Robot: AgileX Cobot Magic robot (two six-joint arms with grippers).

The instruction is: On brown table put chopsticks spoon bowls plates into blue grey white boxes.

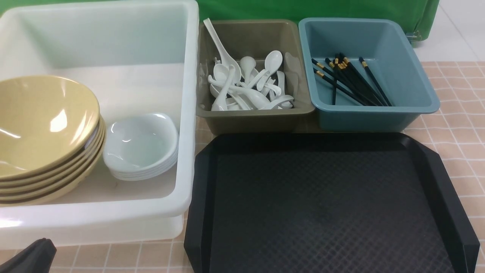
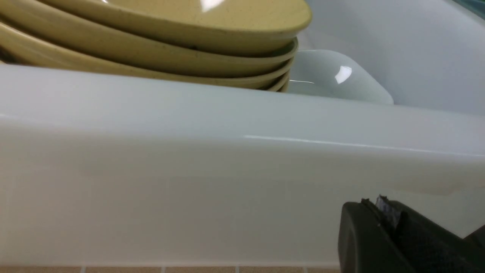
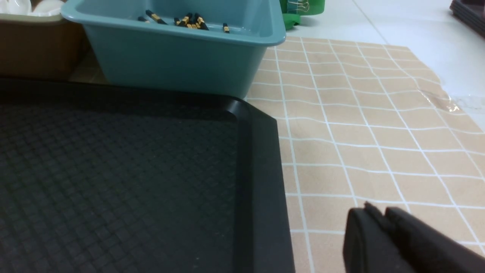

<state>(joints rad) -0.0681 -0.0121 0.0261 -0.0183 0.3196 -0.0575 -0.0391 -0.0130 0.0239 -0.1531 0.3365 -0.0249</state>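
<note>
Worktop (image 1: 454, 113): tan tiled surface carrying everything listed; bare cloth shows at 3 o'clock and along the near edge.

White box (image 1: 187, 113): largest bin, at 9 to 10 o'clock in the front view. Holds the crockery, probably because only it is wide enough for the big pieces.

Black tray (image 1: 322, 204): flat, cut corners, at 5 to 6 o'clock, near the robot. Nothing lies on it, so sorting looks finished or close to it.

Bowls (image 1: 41, 125): mustard stack, nested and tilted, leaning at the white box's 9 o'clock side. Nesting saves floor space.

Grey box (image 1: 257, 115): olive bin at 12 o'clock, just beside the white box.

Blue box (image 1: 375, 113): teal bin at 1 to 2 o'clock, beside the grey one.

Plates (image 1: 140, 146): small white stack, inside the white box, just beside the bowls at their 3 o'clock.

Spoons (image 1: 246, 81): loose white heap in the grey box; one handle leans against the back wall at 11 o'clock.

Chopsticks (image 1: 348, 79): black sticks with gold bands, fanned across the blue box floor, lying roughly diagonally across it.

Left gripper (image 2: 382, 206): low by the white box's outer wall, near the worktop; fingers pressed together, holding nothing.

Right gripper (image 3: 379, 214): low over bare cloth, beside the tray's 3 o'clock rim; fingers slightly open, nothing between them.
</note>
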